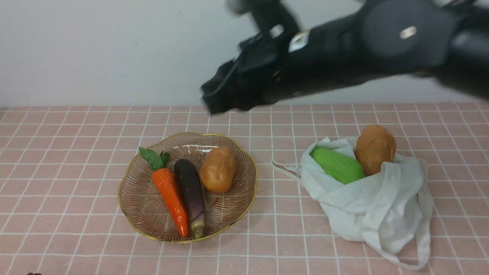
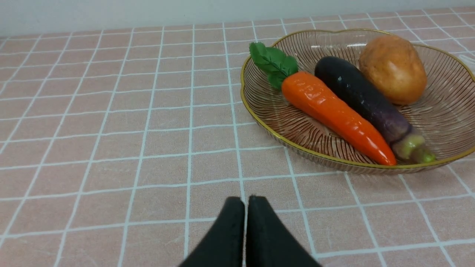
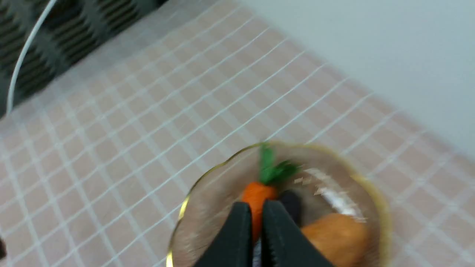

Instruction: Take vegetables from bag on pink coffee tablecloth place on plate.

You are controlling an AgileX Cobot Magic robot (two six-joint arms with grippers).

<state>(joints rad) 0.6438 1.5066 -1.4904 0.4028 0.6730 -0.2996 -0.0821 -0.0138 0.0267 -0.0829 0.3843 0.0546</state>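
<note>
Apparently between placings: right fingers and left fingers clenched on nothing, carrot, eggplant and one potato on the plate; gourd and second potato, at the bag, likely called for a reach back.

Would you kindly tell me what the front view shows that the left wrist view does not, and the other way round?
Only the front view: the white cloth bag, the green gourd and potato at its opening, and the right arm.

Only the left wrist view: the left tool, its fingertips together.

Both: the ribbed glass plate holding the carrot, eggplant and another potato, plus the pink tablecloth and pale wall.
</note>
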